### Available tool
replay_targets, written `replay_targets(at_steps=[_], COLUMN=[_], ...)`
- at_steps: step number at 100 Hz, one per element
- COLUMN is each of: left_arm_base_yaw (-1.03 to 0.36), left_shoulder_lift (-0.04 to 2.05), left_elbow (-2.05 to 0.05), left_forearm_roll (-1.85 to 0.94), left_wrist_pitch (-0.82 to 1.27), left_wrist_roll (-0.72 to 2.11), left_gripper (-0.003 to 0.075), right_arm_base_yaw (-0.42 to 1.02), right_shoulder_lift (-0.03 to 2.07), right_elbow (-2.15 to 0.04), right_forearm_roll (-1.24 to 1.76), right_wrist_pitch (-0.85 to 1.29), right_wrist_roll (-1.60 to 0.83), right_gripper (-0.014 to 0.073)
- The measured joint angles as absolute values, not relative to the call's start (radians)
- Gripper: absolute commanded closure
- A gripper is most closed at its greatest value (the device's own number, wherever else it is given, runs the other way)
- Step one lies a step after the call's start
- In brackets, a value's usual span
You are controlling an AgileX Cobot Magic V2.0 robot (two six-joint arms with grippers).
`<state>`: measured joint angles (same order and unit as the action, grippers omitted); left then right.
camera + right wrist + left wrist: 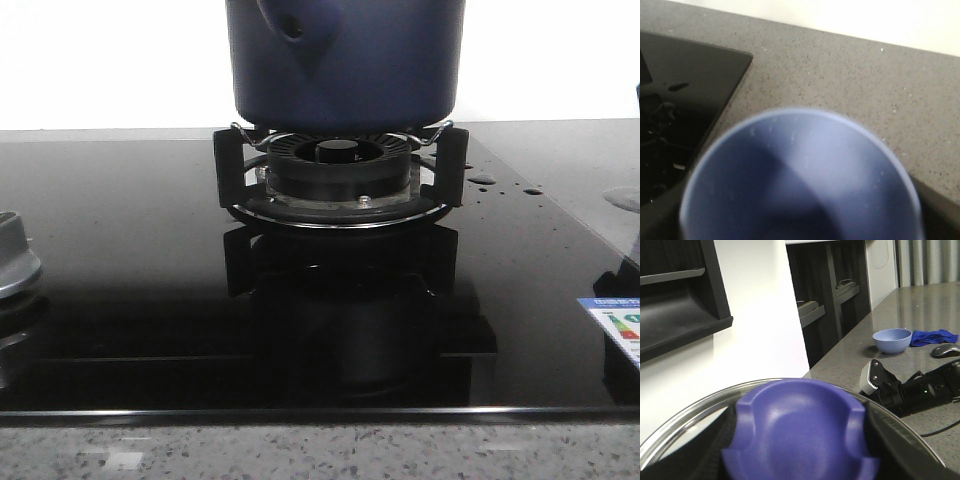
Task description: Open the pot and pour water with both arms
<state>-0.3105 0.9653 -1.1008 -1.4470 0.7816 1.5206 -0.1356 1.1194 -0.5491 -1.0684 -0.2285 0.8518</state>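
Centrally placed: pot [345, 65], upright, long axis vertical, seated on burner ring [338, 165] of black glass hob [150, 300]; handle mount hole facing near-left. Left wrist view filled by blue knob [800, 432] on glass lid [685, 420]. Tool states: cannot tell.

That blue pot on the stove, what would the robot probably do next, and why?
Probably bring the blue cup, seen close up in the right wrist view, over toward the pot to pour. The pot sits on the burner stand, and the left wrist view shows a lid with a blue knob filling the frame, apparently already lifted. Neither gripper's fingers show clearly.
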Motion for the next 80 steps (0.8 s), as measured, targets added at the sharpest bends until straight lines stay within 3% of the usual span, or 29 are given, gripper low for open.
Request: replay_targets(at_steps=[49, 65, 72, 80], left_arm_base_yaw=[-0.311, -0.311, -0.311, -0.311], left_shoulder_lift=[0.984, 1.068, 1.123, 1.189], left_elbow=[-1.101, -1.105, -1.116, -1.146], left_forearm_roll=[-1.453, -1.494, -1.517, -1.544], left_wrist_pitch=[0.776, 0.762, 0.756, 0.754], left_wrist_roll=[1.521, 1.521, 1.521, 1.522], left_gripper=[0.0500, 0.0500, 0.0500, 0.0500], right_arm_base_yaw=[-0.136, -0.136, -0.136, -0.131], right_shoulder_lift=[0.870, 0.755, 0.705, 0.652], right_elbow=[-0.549, -0.549, -0.549, -0.549], right_forearm_roll=[-1.068, -1.068, -1.068, -1.068], right_wrist_pitch=[-0.264, -0.288, -0.292, -0.295], right_wrist_roll=[0.862, 0.969, 1.017, 1.072], right_gripper=[-0.0027, -0.0015, 0.0056, 0.0255])
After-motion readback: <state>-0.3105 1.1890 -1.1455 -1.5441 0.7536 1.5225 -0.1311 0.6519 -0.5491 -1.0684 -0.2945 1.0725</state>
